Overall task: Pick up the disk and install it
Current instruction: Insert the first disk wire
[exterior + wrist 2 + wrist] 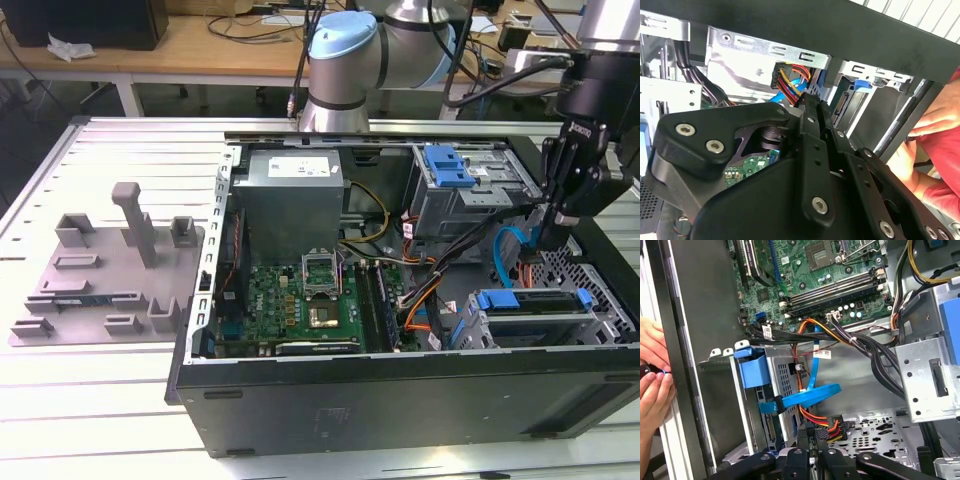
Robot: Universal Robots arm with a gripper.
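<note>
The black gripper [542, 240], jaws nearly closed, reaches inside the open black computer case [400, 400], tips beside a black connector with red and yellow wires [832, 429]. Just nearer, the silver-grey, blue-framed disk [530, 300] sits slotted in the metal drive cage [612, 312], at the exterior view's near right.

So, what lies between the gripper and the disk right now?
In the first wrist view, a blue flat cable and a red, orange and yellow power lead lie between the gripper and the disk.

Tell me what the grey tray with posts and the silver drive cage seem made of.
Flat grey tray with upright posts: probably matte plastic, uniformly dull grey, no glint. Silver drive cage: likely bare sheet steel, bright sheen, punched slot, folded edges.
</note>
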